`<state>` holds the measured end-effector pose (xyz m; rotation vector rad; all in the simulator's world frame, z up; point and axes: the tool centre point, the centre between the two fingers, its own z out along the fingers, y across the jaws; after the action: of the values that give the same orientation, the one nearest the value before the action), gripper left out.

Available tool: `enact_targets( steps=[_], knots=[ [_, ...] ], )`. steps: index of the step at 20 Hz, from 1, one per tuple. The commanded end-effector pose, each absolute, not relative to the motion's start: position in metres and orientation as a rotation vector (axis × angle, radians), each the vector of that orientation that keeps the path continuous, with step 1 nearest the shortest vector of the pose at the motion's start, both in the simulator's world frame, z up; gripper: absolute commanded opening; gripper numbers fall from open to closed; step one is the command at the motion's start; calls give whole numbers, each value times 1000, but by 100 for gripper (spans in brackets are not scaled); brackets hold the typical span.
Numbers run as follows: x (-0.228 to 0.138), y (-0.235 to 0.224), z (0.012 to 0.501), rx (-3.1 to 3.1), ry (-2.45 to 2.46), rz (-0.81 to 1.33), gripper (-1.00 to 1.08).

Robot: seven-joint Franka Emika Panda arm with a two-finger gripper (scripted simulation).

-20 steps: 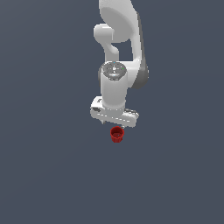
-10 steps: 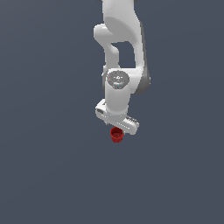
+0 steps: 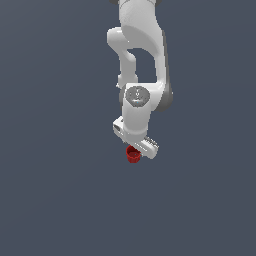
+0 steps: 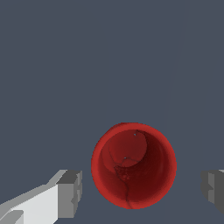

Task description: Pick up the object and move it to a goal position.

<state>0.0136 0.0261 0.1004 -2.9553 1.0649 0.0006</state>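
The object, a small red cup (image 3: 133,155) with a hollow top, stands on the grey floor just under the white hand in the exterior view. In the wrist view the red cup (image 4: 133,164) is seen from above, its hollow inside showing. My gripper (image 4: 142,192) is open, with one grey fingertip (image 4: 70,194) on one side of the cup and the other fingertip (image 4: 214,190) on the opposite side. Neither pad touches the cup; there is a gap on both sides. In the exterior view the gripper (image 3: 134,151) is mostly hidden by the hand.
The white arm (image 3: 140,60) reaches down from the top of the exterior view. The grey floor (image 3: 60,190) lies all around.
The hand has come down over the red cup and turned about its axis, so its bar now slants. The cup has stayed in place.
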Motion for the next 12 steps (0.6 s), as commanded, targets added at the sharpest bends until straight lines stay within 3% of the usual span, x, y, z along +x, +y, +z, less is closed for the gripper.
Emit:
enact_targets(
  steps=[1, 12],
  knots=[
    [14, 27, 98, -2944, 1096, 0, 100],
    [13, 27, 84, -2940, 1108, 0, 100]
  ],
)
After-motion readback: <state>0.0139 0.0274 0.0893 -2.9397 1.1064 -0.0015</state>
